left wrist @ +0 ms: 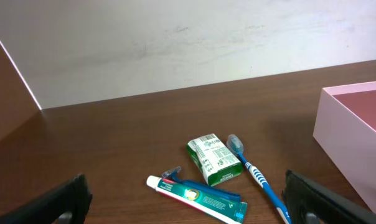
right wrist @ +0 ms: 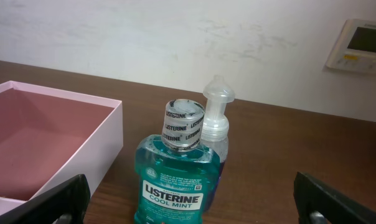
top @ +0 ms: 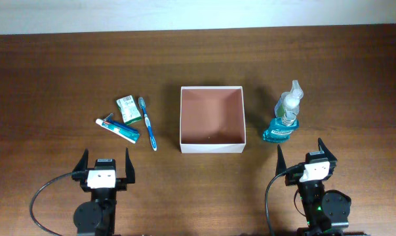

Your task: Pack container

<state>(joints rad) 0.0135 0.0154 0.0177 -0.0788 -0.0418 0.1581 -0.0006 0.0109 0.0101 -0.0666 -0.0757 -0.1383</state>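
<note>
Dark glossy wood-grain table, matt thin-walled container, clear shiny plastic mouthwash bottle, glossy toothpaste tube

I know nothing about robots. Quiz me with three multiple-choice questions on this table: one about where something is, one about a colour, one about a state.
1. The Listerine bottle stands:
A) inside the container
B) right of the container
C) at the table's far edge

2. The toothbrush is:
A) red
B) blue
C) yellow

3. The left gripper and right gripper are:
A) open and empty
B) shut on the toothbrush
C) shut on the container

Answers: B, the bottle stands just outside the container's right wall. B, the handle shows blue from overhead. A, each gripper's fingers stand wide apart with nothing between them.
</note>
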